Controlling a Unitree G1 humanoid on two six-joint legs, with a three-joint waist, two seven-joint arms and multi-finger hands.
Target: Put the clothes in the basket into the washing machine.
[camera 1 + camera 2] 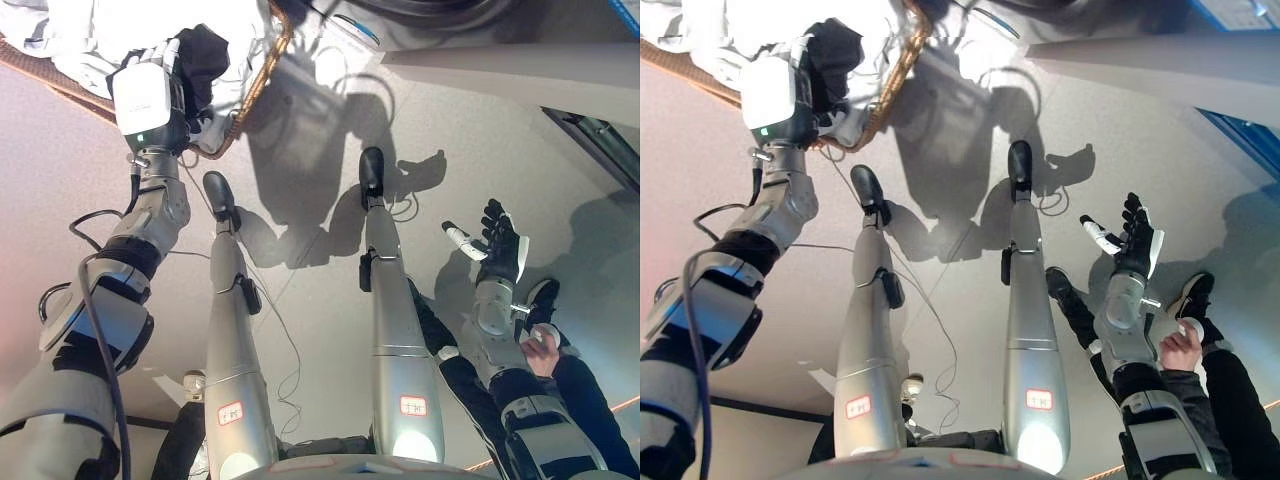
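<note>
A woven brown basket [262,70] stands on the floor at the top left, filled with white clothes [80,30]. My left hand [203,58] reaches into it near the rim and lies on the white cloth; its fingers are too bunched and dark to read. My right hand [497,245] hangs at the right above the floor, fingers spread, holding nothing. A dark round shape [440,10] at the top edge may be the washing machine's door, above a pale panel [500,60].
A person stands close behind my right arm: a black shoe [545,295], a hand [540,352] and dark trouser legs [590,410]. A dark-edged opening [600,140] runs along the right side. Grey floor [320,160] lies between basket and panel.
</note>
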